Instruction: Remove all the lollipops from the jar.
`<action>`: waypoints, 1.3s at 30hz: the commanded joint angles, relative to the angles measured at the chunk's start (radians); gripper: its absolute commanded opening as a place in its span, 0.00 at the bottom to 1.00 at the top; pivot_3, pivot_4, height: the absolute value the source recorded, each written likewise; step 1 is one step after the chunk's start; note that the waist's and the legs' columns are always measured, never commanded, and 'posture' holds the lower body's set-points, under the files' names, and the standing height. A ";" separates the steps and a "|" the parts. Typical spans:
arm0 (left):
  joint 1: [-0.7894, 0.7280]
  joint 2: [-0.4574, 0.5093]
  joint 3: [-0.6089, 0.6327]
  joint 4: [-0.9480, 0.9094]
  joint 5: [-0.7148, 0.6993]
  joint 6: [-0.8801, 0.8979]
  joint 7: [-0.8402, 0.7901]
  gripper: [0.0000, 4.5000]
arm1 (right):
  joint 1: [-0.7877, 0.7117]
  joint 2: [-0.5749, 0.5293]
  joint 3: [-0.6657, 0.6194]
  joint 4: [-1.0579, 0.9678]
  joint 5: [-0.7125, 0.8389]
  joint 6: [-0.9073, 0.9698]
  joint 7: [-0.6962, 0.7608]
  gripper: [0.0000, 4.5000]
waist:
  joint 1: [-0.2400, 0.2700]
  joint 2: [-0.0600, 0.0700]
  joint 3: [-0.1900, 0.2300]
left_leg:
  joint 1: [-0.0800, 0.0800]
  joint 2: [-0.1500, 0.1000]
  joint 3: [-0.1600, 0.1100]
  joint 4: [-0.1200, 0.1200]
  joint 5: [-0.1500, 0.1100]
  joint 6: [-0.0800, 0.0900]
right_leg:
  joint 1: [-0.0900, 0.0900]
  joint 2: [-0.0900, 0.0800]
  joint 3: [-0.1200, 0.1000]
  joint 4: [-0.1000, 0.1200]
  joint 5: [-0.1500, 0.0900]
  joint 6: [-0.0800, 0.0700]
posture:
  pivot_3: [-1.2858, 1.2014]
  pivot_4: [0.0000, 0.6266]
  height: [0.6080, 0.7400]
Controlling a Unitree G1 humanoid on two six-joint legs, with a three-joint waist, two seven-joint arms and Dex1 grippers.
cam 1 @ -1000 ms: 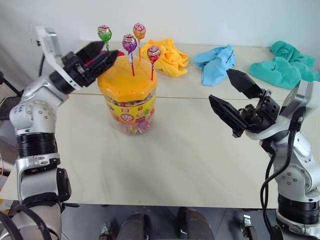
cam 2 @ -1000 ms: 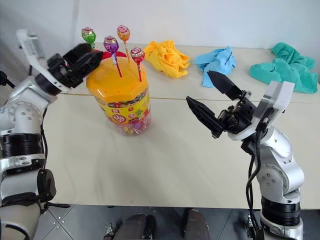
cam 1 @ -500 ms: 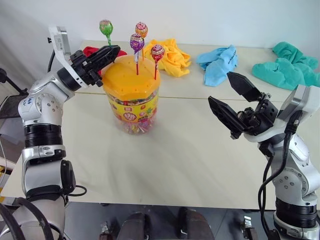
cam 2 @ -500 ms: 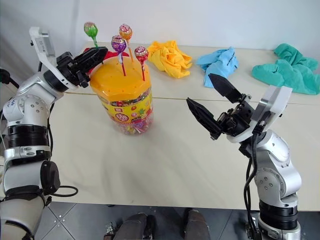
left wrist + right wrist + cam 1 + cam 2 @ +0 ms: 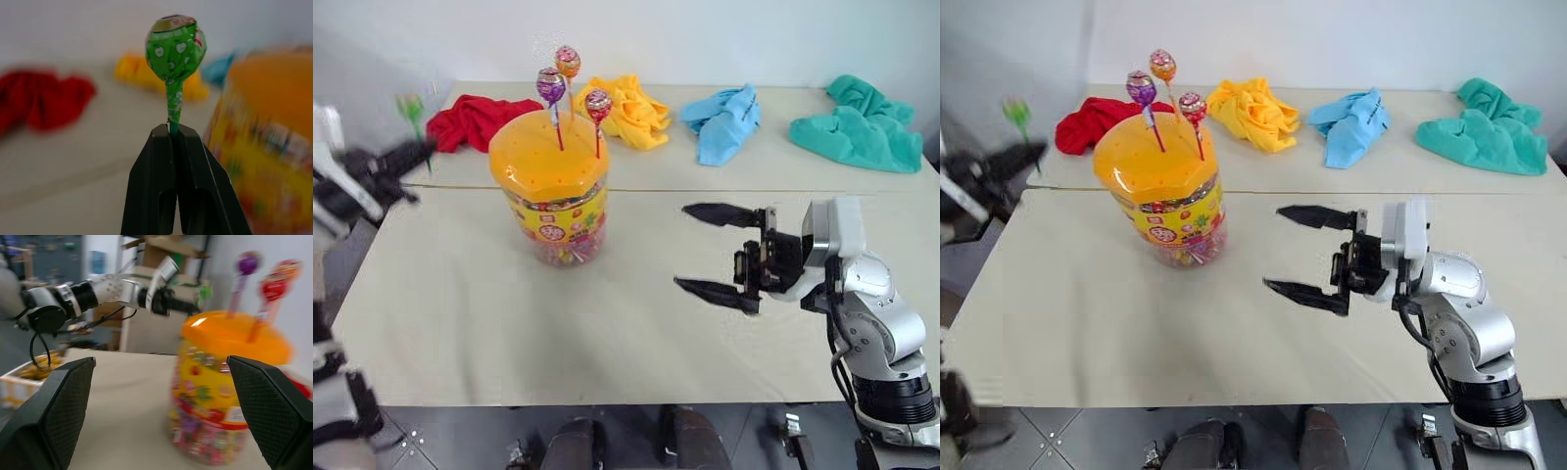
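Jar (image 5: 549,186) upright on table (image 5: 607,333), left of centre. Three lollipops stand in lid holes: purple (image 5: 550,86), orange (image 5: 567,61), red (image 5: 598,101); sticks near vertical, heads up. Green lollipop (image 5: 175,43) out of jar, well left of it, past table's left edge, stick pinched in closed left gripper (image 5: 174,132), head above fingertips. Right gripper (image 5: 717,253) spread wide, empty, fingers level, pointing left toward jar, well apart from it. Judgement: right nearer remaining three; pull must run straight up along stick.

Left end effector (image 5: 174,131) clamped, right (image 5: 713,253) agape
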 commanded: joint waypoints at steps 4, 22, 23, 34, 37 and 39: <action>0.445 0.067 0.213 -0.345 -0.031 0.278 0.022 0.01 | 0.013 -0.012 0.025 0.051 -0.043 -0.032 0.104 1.00 | 0.016 -0.004 -0.001 | 0.001 0.001 0.000 0.000 -0.003 -0.001 | 0.000 0.001 0.004 0.000 0.000 0.000 | 0.52 0.24 1.00; 0.594 -0.011 0.283 -0.369 -0.024 0.051 -0.090 0.83 | -0.054 0.076 -0.022 0.133 -0.047 0.003 -0.019 1.00 | 0.015 -0.003 0.000 | 0.002 0.005 0.009 -0.001 -0.005 -0.007 | -0.007 0.004 0.012 0.003 -0.003 -0.005 | 0.52 0.24 1.00; 0.565 -0.003 0.318 -0.334 -0.040 -0.004 -0.138 0.89 | -0.082 0.086 -0.028 0.142 -0.035 0.037 -0.059 1.00 | 0.014 -0.003 0.000 | 0.002 0.006 0.010 -0.001 -0.005 -0.007 | -0.008 0.005 0.013 0.003 -0.003 -0.005 | 0.52 0.24 1.00; 0.197 -0.123 0.353 -0.354 -0.389 -0.030 -0.184 0.97 | -0.502 0.320 0.053 0.397 -0.225 0.162 -0.458 1.00 | -0.007 -0.004 -0.001 | 0.001 0.006 0.017 -0.001 -0.005 -0.007 | -0.019 0.003 0.017 0.019 -0.004 -0.009 | 0.52 0.24 1.00; 0.206 -0.167 0.304 -0.401 -0.393 -0.043 -0.163 0.98 | -0.518 0.348 0.075 0.396 -0.238 0.180 -0.461 0.87 | -0.012 -0.004 -0.001 | 0.001 0.005 0.017 -0.001 -0.006 -0.006 | -0.019 0.003 0.017 0.021 -0.004 -0.009 | 0.52 0.24 1.00; 0.209 -0.175 0.292 -0.407 -0.399 -0.044 -0.155 0.98 | -0.519 0.351 0.085 0.386 -0.236 0.197 -0.441 0.73 | -0.015 -0.004 -0.001 | 0.001 0.004 0.018 -0.001 -0.006 -0.005 | -0.019 0.003 0.017 0.020 -0.004 -0.009 | 0.52 0.24 1.00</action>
